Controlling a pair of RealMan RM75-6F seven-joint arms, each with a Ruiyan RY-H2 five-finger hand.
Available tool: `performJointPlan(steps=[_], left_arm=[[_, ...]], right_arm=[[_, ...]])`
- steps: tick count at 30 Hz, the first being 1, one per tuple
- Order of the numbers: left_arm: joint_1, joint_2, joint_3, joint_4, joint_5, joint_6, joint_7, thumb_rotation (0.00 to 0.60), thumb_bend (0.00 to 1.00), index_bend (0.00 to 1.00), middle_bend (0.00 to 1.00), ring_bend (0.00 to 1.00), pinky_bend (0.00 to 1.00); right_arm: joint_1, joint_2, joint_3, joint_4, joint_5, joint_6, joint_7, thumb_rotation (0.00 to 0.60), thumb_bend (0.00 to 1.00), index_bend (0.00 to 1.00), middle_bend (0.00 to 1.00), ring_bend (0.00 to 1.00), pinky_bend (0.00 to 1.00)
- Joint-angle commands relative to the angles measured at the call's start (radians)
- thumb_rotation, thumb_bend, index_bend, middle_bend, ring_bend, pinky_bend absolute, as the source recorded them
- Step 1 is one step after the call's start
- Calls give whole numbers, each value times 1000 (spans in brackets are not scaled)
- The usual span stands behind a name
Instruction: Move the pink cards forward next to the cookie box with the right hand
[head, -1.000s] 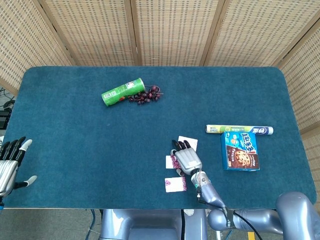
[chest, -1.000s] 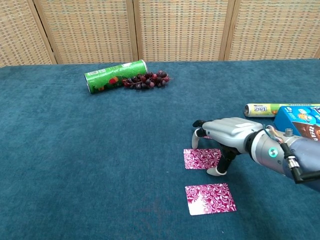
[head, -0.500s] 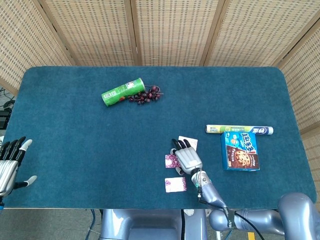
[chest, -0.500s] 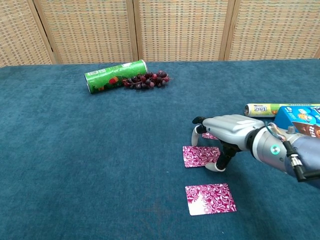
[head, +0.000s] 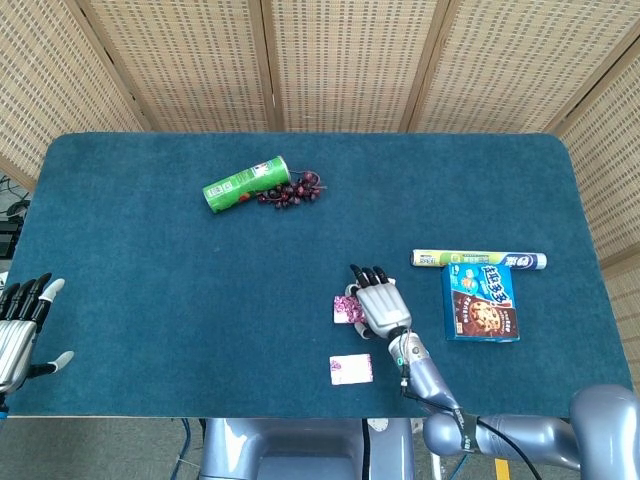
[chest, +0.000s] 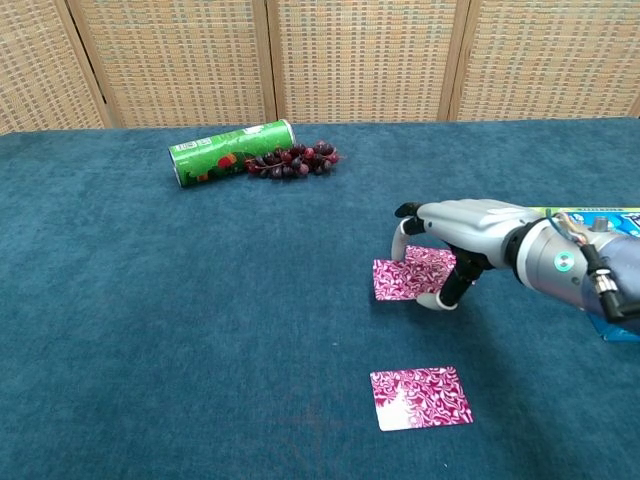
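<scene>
My right hand (head: 378, 306) (chest: 470, 236) arches over a pink patterned card (head: 345, 308) (chest: 402, 280), holding it with the index fingertip at its far edge and thumb (chest: 447, 290) at its near edge. That card is held just above the cloth and partly overlaps a second pink card (chest: 433, 261) further back under the hand. A third pink card (head: 350, 369) (chest: 420, 397) lies alone nearer the front edge. The blue cookie box (head: 481, 301) sits to the right of the hand, mostly hidden by the forearm in the chest view. My left hand (head: 20, 325) hovers at the table's front left corner, fingers apart, holding nothing.
A yellow-green roll (head: 478, 260) (chest: 590, 211) lies just behind the cookie box. A green can (head: 246, 183) (chest: 232, 152) and a bunch of dark grapes (head: 291, 191) (chest: 292, 160) lie at the back left. Blue cloth (head: 150, 270) covers the table.
My right hand has moved forward, carrying the held pink card away from the front edge, up to and partly over the card further back. The nearest card and left hand stayed put.
</scene>
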Motion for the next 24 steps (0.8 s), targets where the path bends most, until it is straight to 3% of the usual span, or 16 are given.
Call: performJointPlan(steps=[1,13,24], left_arm=[[0,0,0,0,0,1,0,600,5,0,0,0,0],[0,-1,-1,0,-1,1,3,600,6,0,0,0,0],[0,-2,-2,0,-2,2,5,600,6,0,0,0,0]], right_arm=[[1,7,6,14,11,3,-4,600,440,567,0,0,0],[5,0,18,128,76,-27,-8,600,440,567,0,0,0],[17,-13,38,161,108,-46,-4,600,440,567,0,0,0]])
